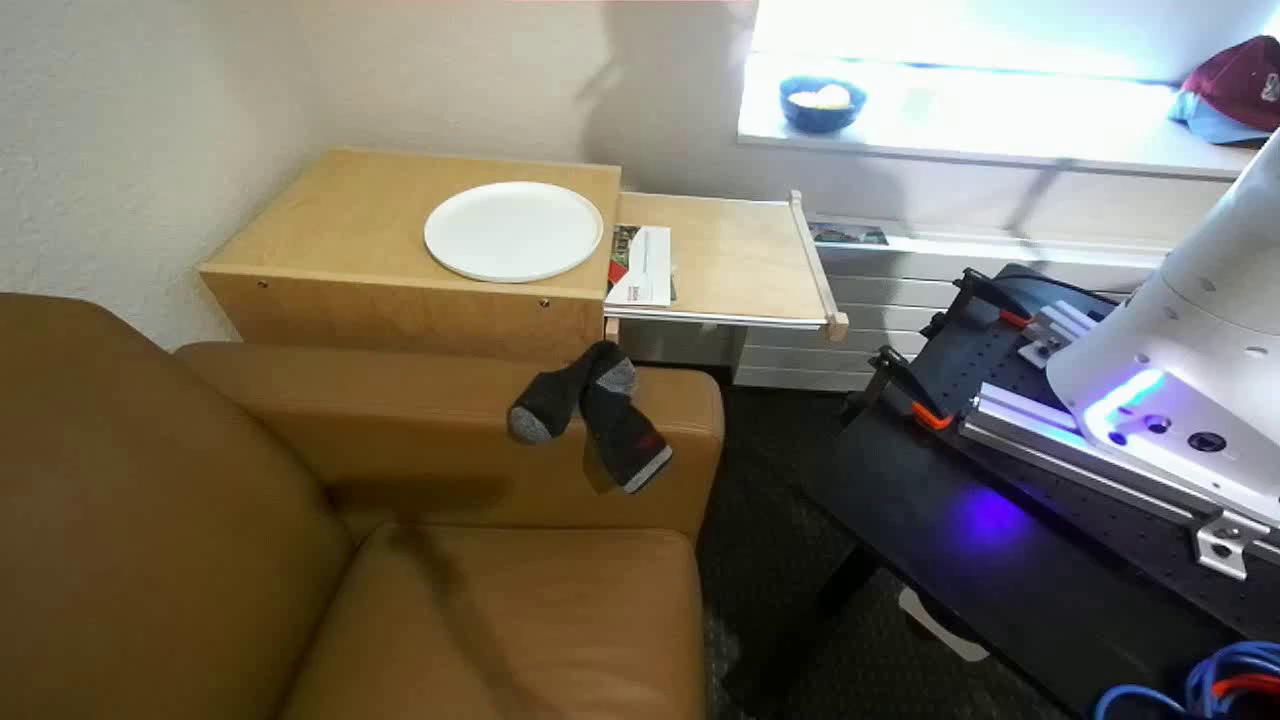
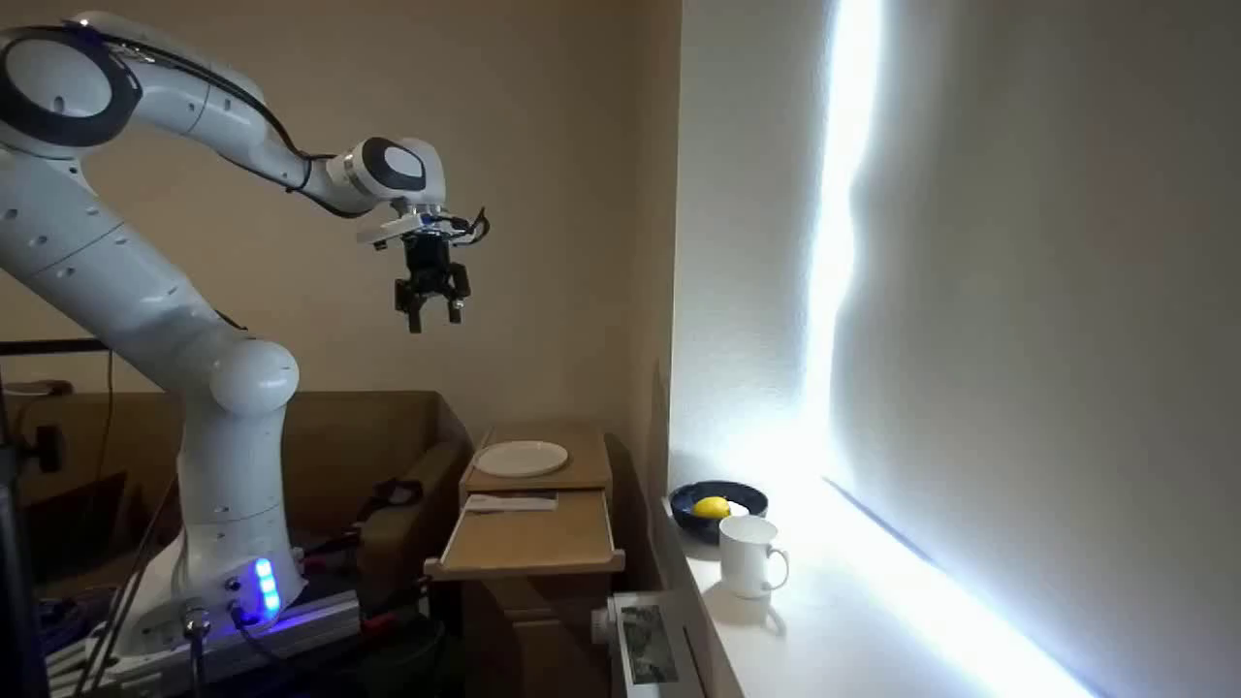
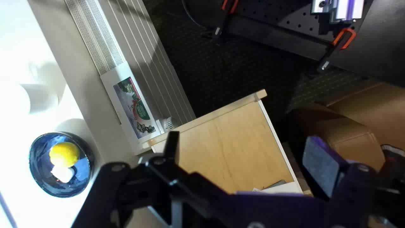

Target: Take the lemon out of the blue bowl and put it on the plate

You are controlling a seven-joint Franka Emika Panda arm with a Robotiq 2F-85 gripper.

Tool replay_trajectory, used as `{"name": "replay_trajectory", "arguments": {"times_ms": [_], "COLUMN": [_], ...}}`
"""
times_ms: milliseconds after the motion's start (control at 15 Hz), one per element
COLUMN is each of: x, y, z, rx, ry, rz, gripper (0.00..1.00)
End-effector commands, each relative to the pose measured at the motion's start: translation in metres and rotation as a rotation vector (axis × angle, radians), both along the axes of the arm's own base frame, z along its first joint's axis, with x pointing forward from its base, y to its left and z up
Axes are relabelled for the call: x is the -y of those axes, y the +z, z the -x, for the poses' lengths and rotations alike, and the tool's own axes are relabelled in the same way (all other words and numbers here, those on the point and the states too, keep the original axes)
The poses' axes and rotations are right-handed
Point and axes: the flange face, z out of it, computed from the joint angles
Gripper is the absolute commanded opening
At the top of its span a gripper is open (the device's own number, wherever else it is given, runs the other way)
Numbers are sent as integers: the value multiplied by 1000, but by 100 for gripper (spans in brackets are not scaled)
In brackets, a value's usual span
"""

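Observation:
The yellow lemon lies in the blue bowl, beside a small pale object. The bowl stands on the bright windowsill and shows in both exterior views. The lemon also shows yellow in an exterior view. The white plate lies flat on the wooden cabinet top, and shows in both exterior views; it is out of the wrist view. My gripper is open and empty, pointing down, high above the pull-out shelf. In the wrist view its fingers are wide apart.
A white mug stands close to the bowl on the windowsill. A wooden pull-out shelf with papers juts from the cabinet above a radiator. Dark socks lie on the sofa arm. A cap is on the sill.

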Motion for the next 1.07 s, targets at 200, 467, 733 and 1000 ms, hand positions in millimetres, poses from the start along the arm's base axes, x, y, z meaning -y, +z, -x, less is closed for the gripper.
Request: {"name": "replay_trajectory", "arguments": {"times_ms": [200,467,733,1000], "x": [10,110,230,323], "y": [-13,-51,-83,-74], "z": [-16,-36,-33,-25], "rx": [-22,-70,-71,-26], "ry": [-62,-303,-564,-795], "rz": [1,-92,-186,-306], "gripper": [100,100,100,100]}}
